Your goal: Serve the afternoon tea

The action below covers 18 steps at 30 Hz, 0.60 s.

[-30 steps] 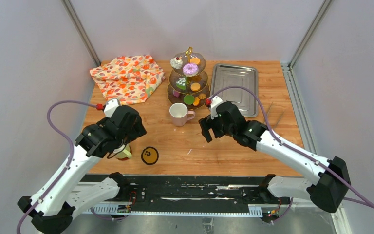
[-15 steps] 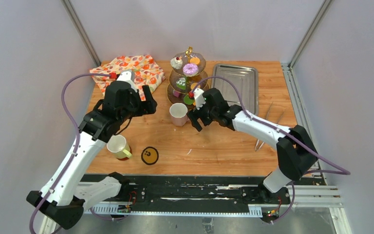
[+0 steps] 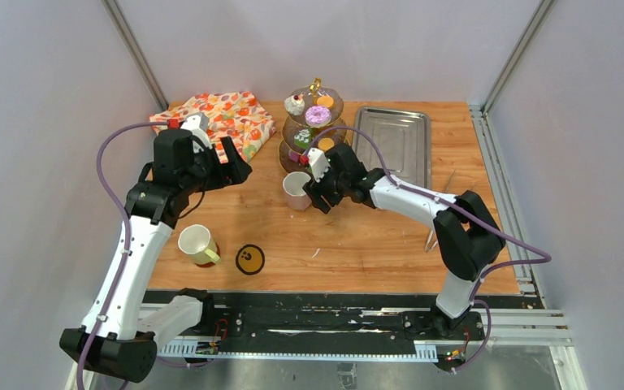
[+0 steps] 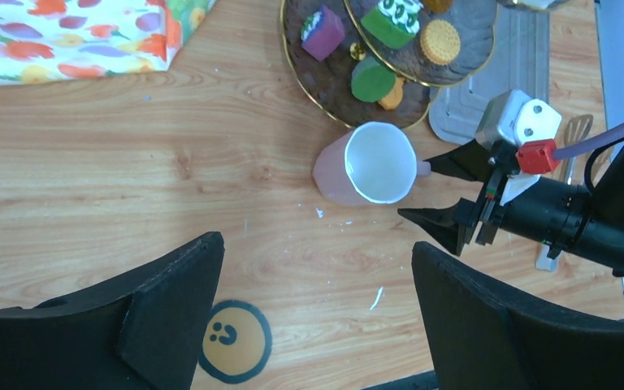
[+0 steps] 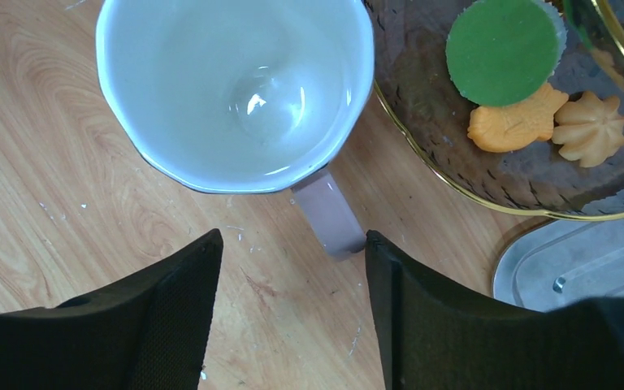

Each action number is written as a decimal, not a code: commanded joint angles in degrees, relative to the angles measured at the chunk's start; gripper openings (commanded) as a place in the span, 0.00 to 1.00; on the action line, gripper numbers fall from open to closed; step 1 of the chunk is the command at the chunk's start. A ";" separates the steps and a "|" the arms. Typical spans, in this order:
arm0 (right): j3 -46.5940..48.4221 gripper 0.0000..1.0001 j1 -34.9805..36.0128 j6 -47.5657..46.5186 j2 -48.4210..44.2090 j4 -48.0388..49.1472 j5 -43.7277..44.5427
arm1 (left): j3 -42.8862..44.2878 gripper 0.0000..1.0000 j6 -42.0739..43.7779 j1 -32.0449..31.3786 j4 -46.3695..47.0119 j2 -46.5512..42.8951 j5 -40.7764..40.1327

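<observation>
Overhead, the pink mug (image 3: 296,189) is seen upright near the middle of the wooden table (image 3: 357,244), with the three-tier stand (image 3: 314,130) just beside it at 1 o'clock. The right gripper (image 3: 318,201) is held at the mug's 3 o'clock side, its jaws parted.

From the right wrist view, the mug's handle (image 5: 329,215) is found pointing to 5 o'clock from the mug body. It lies in the gap between the two fingers (image 5: 171,309), much nearer the 3 o'clock finger than the 9 o'clock one. Nothing is clamped, and whether the nearer finger touches the handle's end cannot be told. The mug is seen to be empty, its white inside bare. At 1 o'clock of the jaws, the stand's bottom tier is shown carrying a green cake (image 5: 504,49) and two orange biscuits (image 5: 516,126).

The left gripper (image 3: 236,162) is held above the table at 9 o'clock of the pink mug, well apart from it. Its jaws are spread wide with nothing between them. The yellow-green mug (image 3: 197,244) is set upright near the table's near edge, at 7 o'clock of the pink mug, with a smiley coaster (image 3: 249,258) just beside it at 3 o'clock. A flowered cloth (image 3: 211,122) lies at 9 o'clock of the stand, and a steel tray (image 3: 392,138) at its 3 o'clock.
</observation>
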 commanded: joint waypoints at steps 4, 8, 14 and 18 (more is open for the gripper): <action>0.87 0.52 -0.26 -2.58 0.93 -1.27 -2.65 | -3.04 0.90 -0.07 0.76 1.74 -0.57 3.52; 1.54 0.45 0.75 -2.40 1.53 -2.16 -3.05 | -3.81 0.90 -1.00 0.94 2.22 -1.14 3.33; 4.50 0.42 3.61 -2.47 4.45 -3.49 3.17 | -3.08 0.90 -1.11 1.03 1.18 -1.91 2.77; 7.18 0.20 3.88 -1.78 5.78 -5.98 6.12 | -2.27 0.90 -0.37 1.11 -0.04 -2.14 2.06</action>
